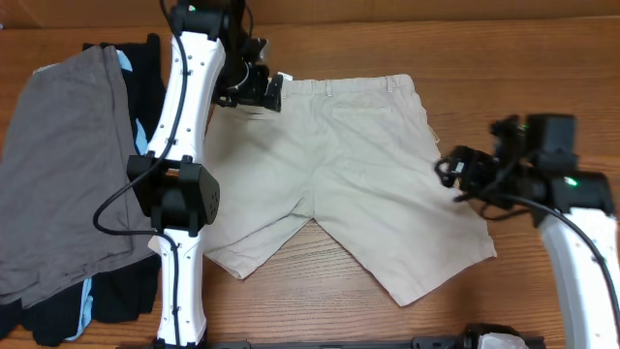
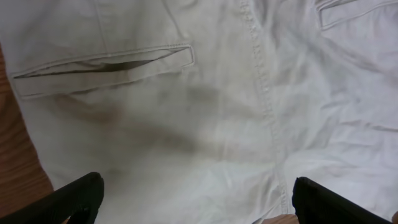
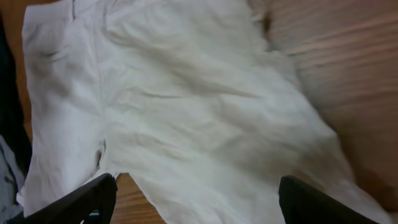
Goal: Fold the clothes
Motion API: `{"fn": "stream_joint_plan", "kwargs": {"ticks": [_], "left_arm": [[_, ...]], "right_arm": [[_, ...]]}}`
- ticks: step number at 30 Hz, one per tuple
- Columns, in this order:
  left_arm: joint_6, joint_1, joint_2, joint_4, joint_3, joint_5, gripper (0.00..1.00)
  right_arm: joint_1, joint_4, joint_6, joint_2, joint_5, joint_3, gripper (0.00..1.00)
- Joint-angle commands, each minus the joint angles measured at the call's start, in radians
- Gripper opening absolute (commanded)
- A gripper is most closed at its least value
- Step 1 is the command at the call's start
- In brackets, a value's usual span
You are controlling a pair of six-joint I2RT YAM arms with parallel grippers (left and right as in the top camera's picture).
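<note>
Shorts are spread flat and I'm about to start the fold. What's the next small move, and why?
Probably lower the left claw onto the waistband corner of the shorts and close. The shorts lie flat and unfolded, the left claw hangs open by that corner, and the right claw is open and empty too.

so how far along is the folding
Done: the shorts lie spread flat on the table, unfolded. In hand: both tools hang open over them, the left tool near the waistband, the right tool by a leg's outer edge, gripping nothing. Left: every fold.
</note>
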Motion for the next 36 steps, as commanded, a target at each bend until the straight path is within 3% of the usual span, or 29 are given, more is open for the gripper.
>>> {"fn": "stream_joint_plan", "kwargs": {"ticks": [1,7,17,22,26,36], "left_arm": [[0.024,-0.013,-0.014,0.016,-0.021,-0.008,0.99],[0.019,-0.014,-0.014,0.042,-0.021,-0.008,1.0],[0.039,-0.027,-0.014,0.048,-0.021,0.017,1.0],[0.039,-0.041,-0.014,0.063,-0.021,0.017,1.0],[0.037,-0.062,-0.014,0.084,-0.021,0.019,1.0],[0.039,-0.119,-0.014,0.15,-0.021,0.014,1.0]], "right_arm": [[0.091,0.06,0.016,0.091,-0.013,0.021,0.86],[0.206,0.187,0.044,0.309,-0.013,0.021,0.85],[0.188,0.285,0.053,0.538,0.007,0.02,0.85],[0.134,0.32,0.057,0.586,0.061,0.02,0.84],[0.051,0.36,0.044,0.599,0.077,0.02,0.74],[-0.126,0.511,-0.028,0.6,0.089,0.02,0.66]]}}
